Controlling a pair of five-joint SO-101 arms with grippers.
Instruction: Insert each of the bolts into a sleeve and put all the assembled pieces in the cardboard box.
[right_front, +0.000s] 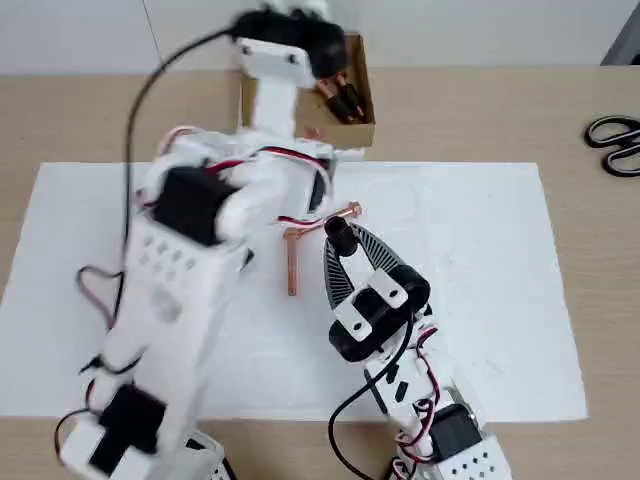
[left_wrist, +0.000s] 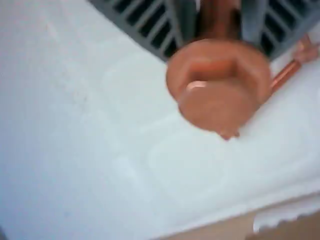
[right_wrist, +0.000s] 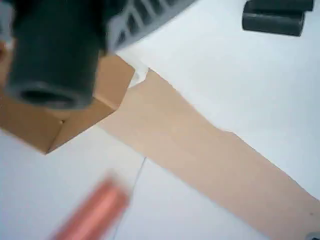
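Observation:
In the left wrist view, my left gripper is shut on a copper bolt, whose wide head faces the camera just above the white paper. From above, that bolt is hidden under the left arm. A second copper bolt lies on the paper beside it, also seen as a thin bolt. My right gripper is shut on a black sleeve, its open end facing the box side. The cardboard box stands at the paper's far edge with assembled pieces inside.
A white paper sheet covers the tan table. Black-handled scissors lie at the far right. Loose black sleeves rest on the paper. The box's corner and a blurred copper bolt are close to the right gripper.

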